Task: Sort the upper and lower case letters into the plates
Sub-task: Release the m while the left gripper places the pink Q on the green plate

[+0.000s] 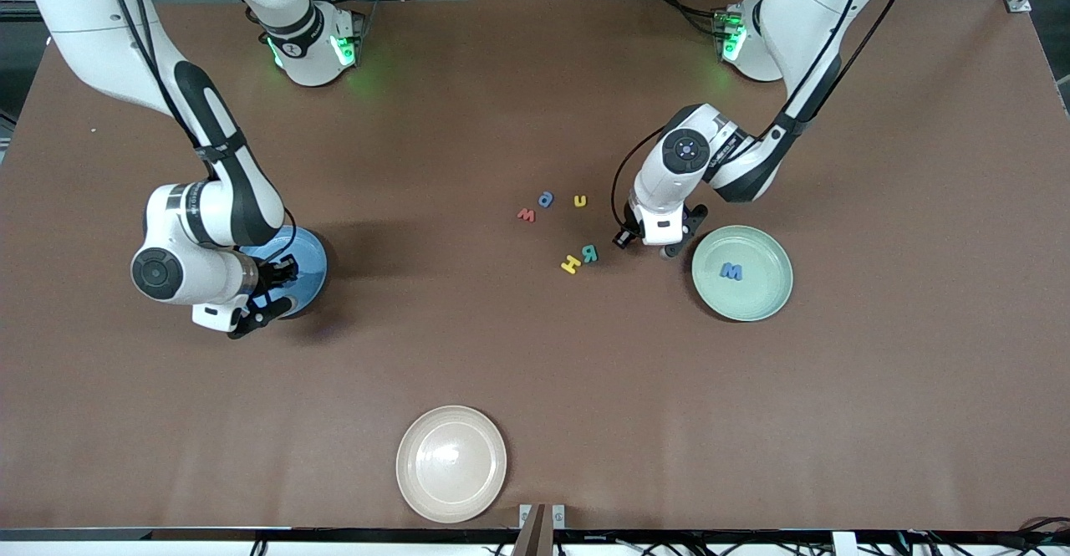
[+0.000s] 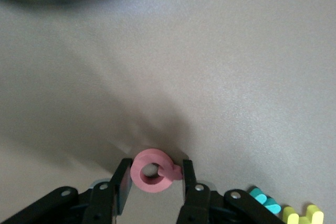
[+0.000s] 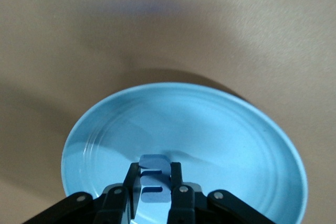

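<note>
**Both grippers with a letter between the jaws, one at each plate**

I read the table as a dial, twelve o'clock at the robots' bases.

The left gripper is down at table level, just beside the pale green plate at that plate's nine o'clock. Its jaws are drawn in narrow on a pink letter, a ring with a short tail. One pad is on the tail and the other is against the ring. I cannot tell whether the letter has left the table.

The right gripper hangs over the blue plate at the table's nine o'clock, part open, with a small blue letter between its jaws.

A blue M already lies in the green plate. Near the centre of the table are five loose letters:
- a red letter
- a blue one
- a small yellow one
- a yellow H, touching a teal R at its one o'clock

A cream plate sits at six o'clock.

I judge these letters to be featherweight, thin and probably soft – foam-like. They should need little force and ought to survive a drop. The best hold looks to be across two opposite edges. On the pink ring I would rather squeeze the ring itself, since the tail could let it pivot. Being so light, a letter may cling to a pad when I let go – I'd open wide over the plate.
</note>
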Tool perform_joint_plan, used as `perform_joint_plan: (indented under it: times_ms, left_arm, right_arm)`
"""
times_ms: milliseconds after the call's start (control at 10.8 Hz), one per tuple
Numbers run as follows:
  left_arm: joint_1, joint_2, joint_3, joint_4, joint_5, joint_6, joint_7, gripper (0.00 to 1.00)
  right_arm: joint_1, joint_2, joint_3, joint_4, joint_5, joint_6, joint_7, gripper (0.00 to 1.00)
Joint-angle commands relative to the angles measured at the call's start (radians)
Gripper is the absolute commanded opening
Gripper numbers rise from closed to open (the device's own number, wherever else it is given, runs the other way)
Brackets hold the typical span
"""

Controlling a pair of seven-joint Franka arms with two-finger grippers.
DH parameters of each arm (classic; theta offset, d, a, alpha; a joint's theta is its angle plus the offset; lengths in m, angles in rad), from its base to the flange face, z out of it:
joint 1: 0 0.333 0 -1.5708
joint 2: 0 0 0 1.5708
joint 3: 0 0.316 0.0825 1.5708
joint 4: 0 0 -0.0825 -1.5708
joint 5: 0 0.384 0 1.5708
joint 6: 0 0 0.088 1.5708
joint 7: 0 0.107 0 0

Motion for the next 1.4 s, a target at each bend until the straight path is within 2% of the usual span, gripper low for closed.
perform_joint_plan:
  times_ms: [0, 93, 372, 465, 558, 837, 930, 1023, 1209, 1302]
  left_arm:
    - [0.015, -0.029, 0.006, 0.017, 0.043, -0.097, -0.022, 0.27]
    - [0.044, -0.061, 0.005, 0.019, 0.043, -0.129, 0.010, 0.27]
    - [0.130, -0.119, -0.001, 0.034, 0.043, -0.221, 0.131, 0.27]
    - [0.171, -0.132, -0.003, 0.057, 0.042, -0.295, 0.206, 0.27]
    - [0.207, -0.133, -0.006, 0.076, 0.039, -0.344, 0.283, 0.27]
    - [0.283, -0.123, -0.004, 0.064, 0.043, -0.343, 0.475, 0.31]
    - [0.285, -0.123, -0.003, 0.062, 0.043, -0.343, 0.486, 0.96]
    - [0.285, -0.127, -0.004, 0.057, 0.043, -0.344, 0.486, 1.00]
    - [0.284, -0.129, -0.004, 0.057, 0.043, -0.346, 0.474, 1.00]
    - [0.279, -0.127, -0.006, 0.060, 0.042, -0.345, 0.463, 1.00]
  right_arm:
    - [-0.013, -0.057, 0.007, -0.061, -0.005, -0.002, -0.009, 0.61]
    - [-0.019, -0.068, 0.007, -0.064, -0.004, -0.002, 0.002, 1.00]
    - [-0.030, -0.155, 0.010, -0.068, 0.004, -0.054, 0.007, 1.00]
    - [-0.029, -0.202, 0.016, -0.065, 0.010, -0.080, 0.045, 1.00]
    - [-0.026, -0.242, 0.033, -0.058, 0.010, -0.103, 0.106, 1.00]
    - [-0.013, -0.304, 0.105, -0.027, 0.010, -0.109, 0.261, 1.00]
    - [0.014, -0.315, 0.116, -0.022, 0.010, -0.112, 0.318, 1.00]
    - [0.058, -0.328, 0.117, -0.021, 0.010, -0.111, 0.406, 1.00]
    - [0.094, -0.333, 0.198, -0.003, 0.010, -0.112, 0.610, 1.00]
    - [0.150, -0.326, 0.206, 0.020, 0.010, -0.111, 0.719, 1.00]
